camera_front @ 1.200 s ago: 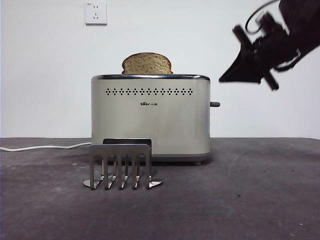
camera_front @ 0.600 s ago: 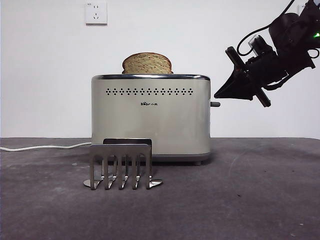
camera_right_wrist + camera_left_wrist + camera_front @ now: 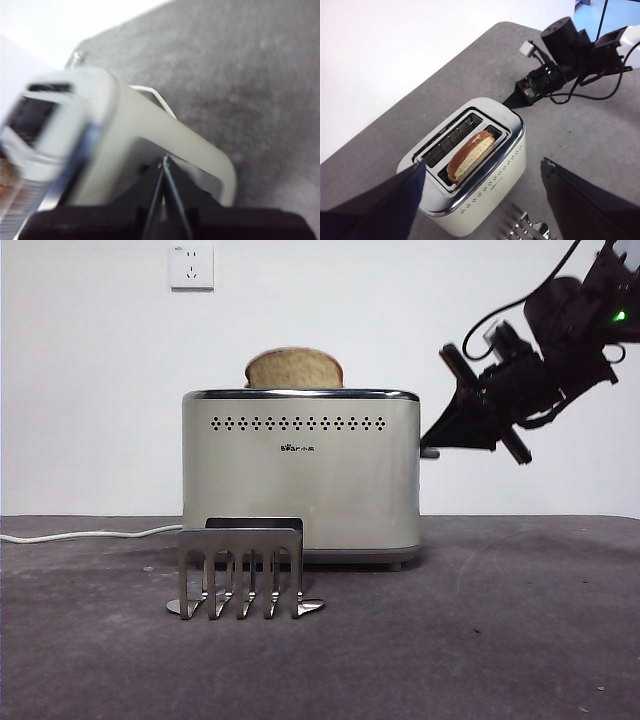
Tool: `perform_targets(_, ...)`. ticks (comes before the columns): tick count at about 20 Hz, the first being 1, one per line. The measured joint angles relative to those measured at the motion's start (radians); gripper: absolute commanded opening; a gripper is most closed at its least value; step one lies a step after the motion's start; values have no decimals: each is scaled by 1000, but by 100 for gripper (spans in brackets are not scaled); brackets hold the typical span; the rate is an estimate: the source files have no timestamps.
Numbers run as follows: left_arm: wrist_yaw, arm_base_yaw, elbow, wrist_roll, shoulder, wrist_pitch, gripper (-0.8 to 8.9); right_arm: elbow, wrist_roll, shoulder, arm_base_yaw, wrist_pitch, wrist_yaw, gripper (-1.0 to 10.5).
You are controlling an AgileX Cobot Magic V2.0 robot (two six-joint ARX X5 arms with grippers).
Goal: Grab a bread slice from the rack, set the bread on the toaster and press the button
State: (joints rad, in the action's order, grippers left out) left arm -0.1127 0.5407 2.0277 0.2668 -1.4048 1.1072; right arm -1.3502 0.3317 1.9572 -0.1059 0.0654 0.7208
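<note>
1. I am seeing the slice of bread [image 3: 294,368] sitting upright in one slot of the toaster [image 3: 300,475], with its domed top showing above the chrome rim; in the left wrist view the bread [image 3: 470,153] is filling the slot on the vent-hole side and the other slot is empty.
2. The toaster is standing on the grey bench [image 3: 500,640], and the rack [image 3: 242,568] is sitting just in front of it, at about 7 o'clock from the toaster's middle in the front view.
3. My right tool [image 3: 437,439] is reaching in from 2 o'clock, its tip right at the button [image 3: 430,450] on the toaster's narrow end; I cannot tell whether it is touching.
4. Its two jaws are pressed together into one thin point, seen in the right wrist view [image 3: 164,167].
5. My left tool [image 3: 482,185] is hanging above the toaster with its jaws spread wide, gripping nothing.
6. A white cord [image 3: 90,534] is lying at 9 o'clock.
</note>
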Motion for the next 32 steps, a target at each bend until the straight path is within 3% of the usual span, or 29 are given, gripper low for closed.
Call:
perform_targets(12, 0, 1, 0, -6, 0, 5, 385, -34, -148, 83, -10, -121, -57, -12)
perform_targets(32, 0, 1, 0, -6, 0, 23, 385, -34, -157, 83, -10, -124, -57, -12)
